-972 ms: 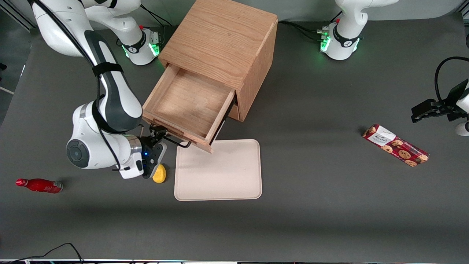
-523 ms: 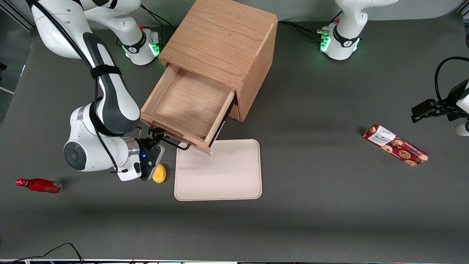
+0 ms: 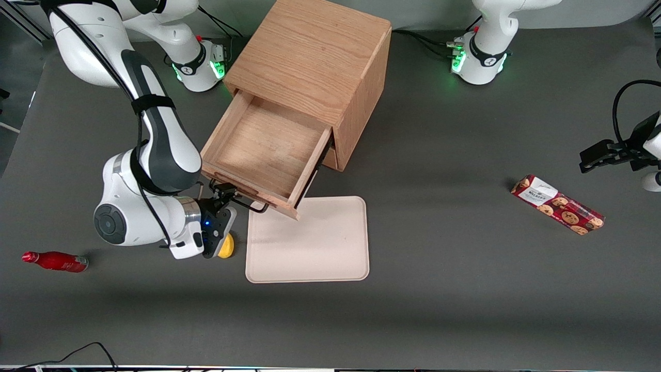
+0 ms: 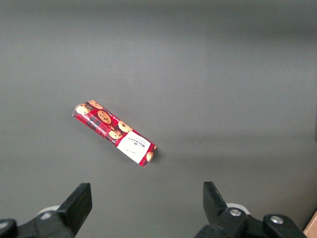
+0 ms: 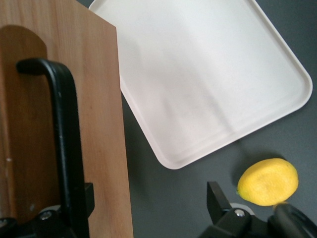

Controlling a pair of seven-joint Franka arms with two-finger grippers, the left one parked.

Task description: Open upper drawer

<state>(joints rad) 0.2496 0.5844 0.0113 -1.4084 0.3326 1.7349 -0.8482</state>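
Observation:
The upper drawer (image 3: pixel 266 147) stands pulled far out of the wooden cabinet (image 3: pixel 310 57), its shallow wooden tray bare inside. Its black wire handle (image 3: pixel 251 204) runs along the drawer front nearest the front camera. My right gripper (image 3: pixel 224 192) sits at the working arm's end of that handle. In the right wrist view the gripper (image 5: pixel 148 196) is open, fingers wide apart. One finger (image 5: pixel 84 198) is beside the handle (image 5: pixel 64 139) against the oak drawer front (image 5: pixel 99 99), the other finger (image 5: pixel 215 196) over bare table.
A white tray (image 3: pixel 310 243) lies on the table just in front of the open drawer, its corner under the drawer front. A yellow lemon (image 3: pixel 226 250) lies partly under my wrist. A red bottle (image 3: pixel 54 261) lies toward the working arm's end, a cookie box (image 3: pixel 557 204) toward the parked arm's.
The drawer slid out a little farther one second ago and has since stayed put. My wrist has shifted slightly toward the lemon and now covers more of it.

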